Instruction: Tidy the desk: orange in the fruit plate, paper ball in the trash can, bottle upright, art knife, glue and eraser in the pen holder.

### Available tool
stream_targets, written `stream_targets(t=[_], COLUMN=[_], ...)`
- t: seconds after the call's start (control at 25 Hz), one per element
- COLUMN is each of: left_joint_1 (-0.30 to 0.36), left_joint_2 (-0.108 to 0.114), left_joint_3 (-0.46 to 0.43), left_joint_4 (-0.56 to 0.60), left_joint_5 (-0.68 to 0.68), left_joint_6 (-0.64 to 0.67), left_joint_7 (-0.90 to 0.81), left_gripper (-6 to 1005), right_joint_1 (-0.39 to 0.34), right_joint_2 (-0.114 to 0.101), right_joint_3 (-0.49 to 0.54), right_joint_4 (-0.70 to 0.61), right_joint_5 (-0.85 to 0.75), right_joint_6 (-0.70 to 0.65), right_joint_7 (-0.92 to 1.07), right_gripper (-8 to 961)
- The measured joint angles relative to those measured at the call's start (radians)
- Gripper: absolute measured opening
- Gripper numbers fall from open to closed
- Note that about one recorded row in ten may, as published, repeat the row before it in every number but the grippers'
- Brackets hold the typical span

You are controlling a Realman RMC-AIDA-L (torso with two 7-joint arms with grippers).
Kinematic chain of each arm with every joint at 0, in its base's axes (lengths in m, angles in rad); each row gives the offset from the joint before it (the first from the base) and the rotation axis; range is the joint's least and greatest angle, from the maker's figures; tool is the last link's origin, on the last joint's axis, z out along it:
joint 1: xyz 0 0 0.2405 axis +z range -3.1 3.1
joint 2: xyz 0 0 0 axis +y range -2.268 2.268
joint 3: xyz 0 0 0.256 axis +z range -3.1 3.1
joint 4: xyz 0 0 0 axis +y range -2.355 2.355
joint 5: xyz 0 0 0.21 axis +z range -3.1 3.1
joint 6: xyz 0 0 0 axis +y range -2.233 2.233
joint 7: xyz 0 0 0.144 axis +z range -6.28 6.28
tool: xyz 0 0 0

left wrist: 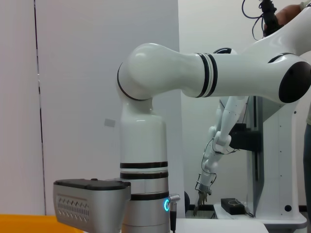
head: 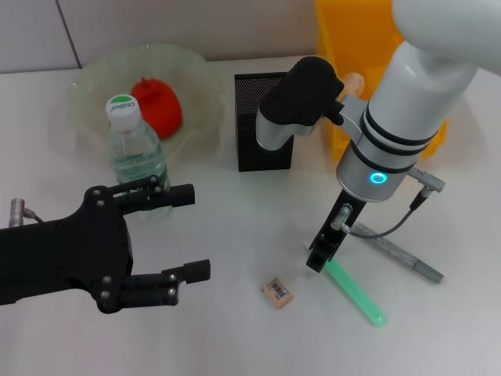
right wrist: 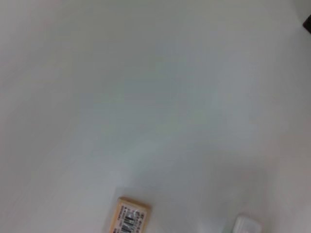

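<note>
Step in hand: right gripper [head: 319, 261] picking up the green glue stick [head: 354, 291].
The stick lies near-right on the white table [head: 235, 329]; jaws' opening cannot be told. Next: grasp, carry to black mesh pen holder [head: 252, 125]. Left gripper [head: 184, 235] idle, jaws wide, empty.

White desk [head: 227, 235], smooth. Lying flat near the front: small eraser [head: 276, 291] with a barcode label, green glue stick [head: 356, 294] just beside it, grey art knife [head: 403, 256] farther right. Standing toward the back: clear bottle [head: 137, 153], translucent fruit plate [head: 78, 94], black mesh pen holder [head: 252, 102], yellow bin [head: 352, 35].
</note>
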Motion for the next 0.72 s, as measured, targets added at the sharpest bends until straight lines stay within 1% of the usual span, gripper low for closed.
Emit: stream_targets(t=[0.24,0.72], left_joint_1=[0.0,-0.002], left_joint_2=[0.0,0.0], left_joint_3=[0.0,0.0], left_joint_4=[0.0,0.0], left_joint_5=[0.0,0.0], left_joint_6=[0.0,0.0], left_joint_7=[0.001,0.001], left_gripper=[801,801], right_joint_1=[0.0,0.0], right_joint_2=[0.0,0.0], right_joint_3=[0.0,-0.002], right_joint_4=[0.0,0.004], right_joint_5=[0.001,0.001], right_joint_6=[0.003,0.008], right_joint_7=[0.002,0.013], right_gripper=[420,335])
